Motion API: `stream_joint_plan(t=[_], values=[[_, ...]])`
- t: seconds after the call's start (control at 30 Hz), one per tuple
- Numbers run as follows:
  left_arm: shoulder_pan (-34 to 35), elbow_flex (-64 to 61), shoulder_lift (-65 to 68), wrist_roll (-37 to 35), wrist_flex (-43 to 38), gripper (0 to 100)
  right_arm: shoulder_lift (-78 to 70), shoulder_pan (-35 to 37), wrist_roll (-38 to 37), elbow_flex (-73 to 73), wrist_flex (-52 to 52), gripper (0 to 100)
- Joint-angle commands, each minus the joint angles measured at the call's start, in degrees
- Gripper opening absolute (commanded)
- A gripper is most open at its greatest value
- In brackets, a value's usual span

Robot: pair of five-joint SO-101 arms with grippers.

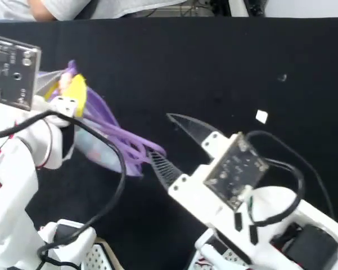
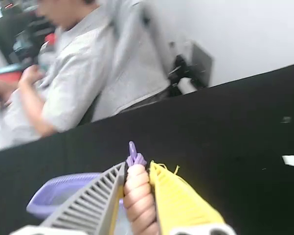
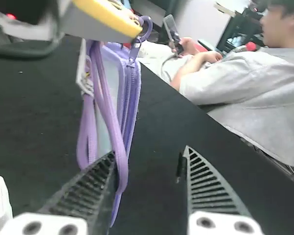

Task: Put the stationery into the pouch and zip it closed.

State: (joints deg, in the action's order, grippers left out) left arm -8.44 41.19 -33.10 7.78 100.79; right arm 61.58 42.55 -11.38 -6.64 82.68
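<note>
By the desk's [image 1: 213,56] left edge, the left tool [image 2: 137,169] clamps the purple pouch [image 1: 109,135]; the right tool [image 1: 160,135] stands apart just beside it.

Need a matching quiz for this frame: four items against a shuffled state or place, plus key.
Items:
1. left gripper
2. right gripper
3. pouch
4. white scrap

States:
A. open, black fingers
B. lying alone on the black table
C. purple, held up by one end
D. shut on the pouch

Pairs: 1-D, 2-A, 3-C, 4-B
</note>
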Motion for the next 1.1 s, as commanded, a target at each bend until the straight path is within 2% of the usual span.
stream_joint_plan(t=[0.0,0.1,0.17,0.27,0.37,0.67,0.8,0.97,1.07], values=[[-4.9,6.2,0.5,-0.3,-0.2,3,1.4,-1.4,0.2,3.6,1.2,17.7],[-9.5,6.6,0.3,-0.7,-0.1,3,1.6,-1.2,0.2,4.9,2.2,17.7],[-11.0,5.9,-0.2,-3.6,0.0,3,1.7,-1.1,-0.4,6.0,2.4,17.7],[-11.3,4.5,-0.2,-7.3,0.0,3,2.4,-0.8,-2.3,8.3,2.4,17.7],[-11.4,3.1,-0.2,-9.3,-0.1,3,3.0,2.8,-3.7,11.6,3.7,17.7],[-11.2,3.0,0.4,-11.7,-0.2,3,1.5,7.6,-4.3,13.8,4.7,17.7],[-11.6,0.2,0.4,-14.1,-3.3,3,-2.1,11.5,-4.0,13.8,4.3,18.0],[-11.7,-6.2,-0.2,-15.8,-8.3,3,-5.1,12.5,-4.0,14.1,3.1,32.7],[-11.8,-9.6,-0.2,-17.4,-11.0,3,-5.2,17.1,-4.3,15.0,3.0,33.8]])
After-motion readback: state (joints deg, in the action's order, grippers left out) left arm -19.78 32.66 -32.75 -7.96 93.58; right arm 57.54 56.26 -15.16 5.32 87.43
